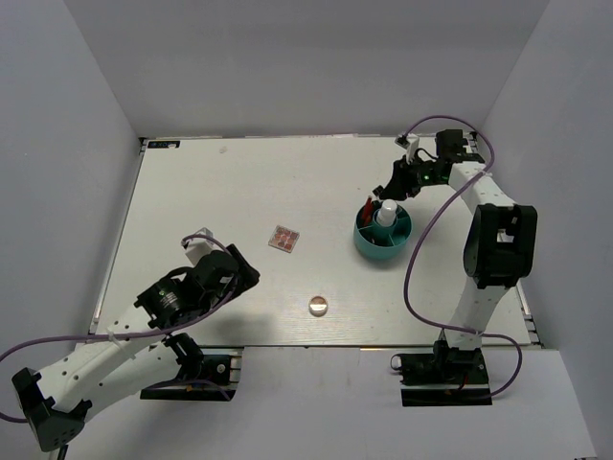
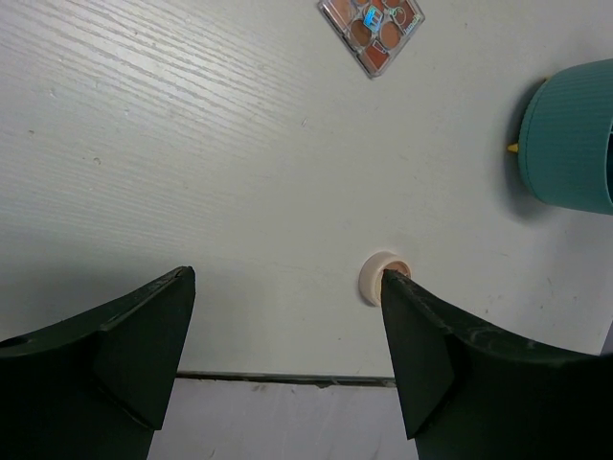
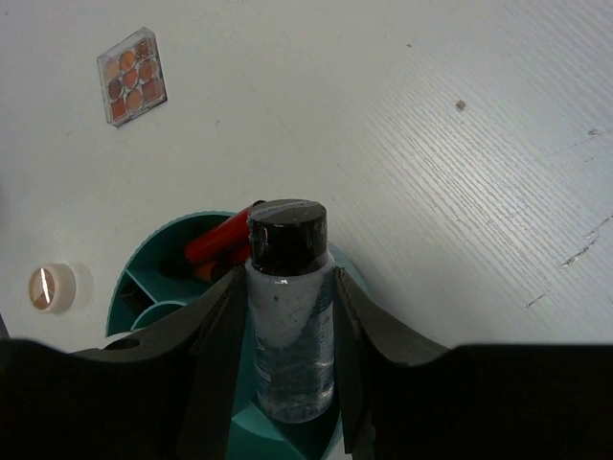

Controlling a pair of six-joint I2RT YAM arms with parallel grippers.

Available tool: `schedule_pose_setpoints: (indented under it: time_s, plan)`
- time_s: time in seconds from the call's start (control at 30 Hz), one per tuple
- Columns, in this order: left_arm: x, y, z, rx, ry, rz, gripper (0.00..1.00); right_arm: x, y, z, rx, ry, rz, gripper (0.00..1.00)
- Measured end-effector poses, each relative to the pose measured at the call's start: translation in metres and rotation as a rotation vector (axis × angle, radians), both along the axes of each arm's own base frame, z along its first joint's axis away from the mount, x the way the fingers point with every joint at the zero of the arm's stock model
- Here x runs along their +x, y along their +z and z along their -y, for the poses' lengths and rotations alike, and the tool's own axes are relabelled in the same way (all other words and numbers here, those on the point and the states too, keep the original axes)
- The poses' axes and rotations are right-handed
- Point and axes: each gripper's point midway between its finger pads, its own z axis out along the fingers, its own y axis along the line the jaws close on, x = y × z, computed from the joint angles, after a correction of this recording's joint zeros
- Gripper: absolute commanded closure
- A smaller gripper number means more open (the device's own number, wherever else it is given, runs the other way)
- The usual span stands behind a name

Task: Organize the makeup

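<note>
The clear bottle [image 3: 289, 326] with a black cap is held at the teal divided container [image 3: 144, 278], next to red tubes [image 3: 218, 240]. My right gripper [image 3: 287, 287] is shut on the bottle, one finger on each side of it; in the top view the gripper [image 1: 383, 198] hangs over the container [image 1: 369, 245]. The square pinkish palette [image 1: 283, 238] lies flat mid-table. The small round compact [image 1: 318, 306] lies near the front edge. My left gripper [image 2: 287, 278] is open and empty above the table, and its right finger partly hides the compact [image 2: 372, 278].
The table's front edge runs as a dark seam just below the left fingertips [image 2: 182, 287]. The palette [image 2: 373, 24] and the teal container [image 2: 570, 134] lie ahead of the left gripper. White walls enclose the table on three sides.
</note>
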Motion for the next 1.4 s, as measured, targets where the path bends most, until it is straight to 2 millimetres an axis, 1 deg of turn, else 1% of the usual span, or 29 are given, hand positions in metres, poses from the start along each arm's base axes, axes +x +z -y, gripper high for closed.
schedule_pose_setpoints:
  time_s: [0.17, 0.33, 0.43, 0.47, 0.5, 0.53, 0.57, 0.67, 0.87, 1.3, 1.4]
  plan:
    - [0.001, 0.002, 0.002, -0.006, -0.003, 0.008, 0.12, 0.000, 0.000, 0.001, -0.005, -0.004, 0.018, 0.92]
    - [0.001, 0.003, 0.002, -0.012, -0.005, 0.011, 0.12, -0.004, 0.000, 0.004, -0.005, -0.010, 0.026, 0.87]
    - [0.001, 0.004, 0.002, -0.017, -0.005, 0.016, 0.12, -0.006, 0.000, 0.009, -0.004, -0.024, 0.028, 0.81]
    - [0.001, 0.005, 0.002, -0.019, -0.005, 0.017, 0.12, -0.006, 0.001, 0.011, -0.003, -0.030, 0.027, 0.74]
    - [0.001, 0.005, 0.001, -0.020, -0.005, 0.019, 0.12, -0.006, 0.002, 0.014, -0.002, -0.039, 0.028, 0.71]
    - [0.001, 0.006, 0.001, -0.022, -0.005, 0.020, 0.12, -0.007, 0.003, 0.018, 0.000, -0.046, 0.029, 0.65]
    - [0.001, 0.006, 0.001, -0.022, -0.005, 0.020, 0.12, -0.007, 0.004, 0.021, 0.003, -0.055, 0.028, 0.64]
    - [0.000, 0.006, 0.002, -0.024, -0.006, 0.020, 0.12, -0.011, 0.008, 0.027, 0.017, -0.069, 0.028, 0.62]
    - [0.000, 0.006, 0.003, -0.027, -0.011, 0.016, 0.12, -0.015, 0.012, 0.031, 0.037, -0.073, 0.031, 0.59]
    - [-0.001, 0.006, 0.003, -0.031, -0.013, 0.016, 0.13, -0.026, 0.001, 0.033, 0.039, -0.072, 0.005, 0.48]
    - [-0.001, 0.006, 0.003, -0.031, -0.014, 0.016, 0.13, -0.027, 0.001, 0.034, 0.041, -0.074, 0.004, 0.47]
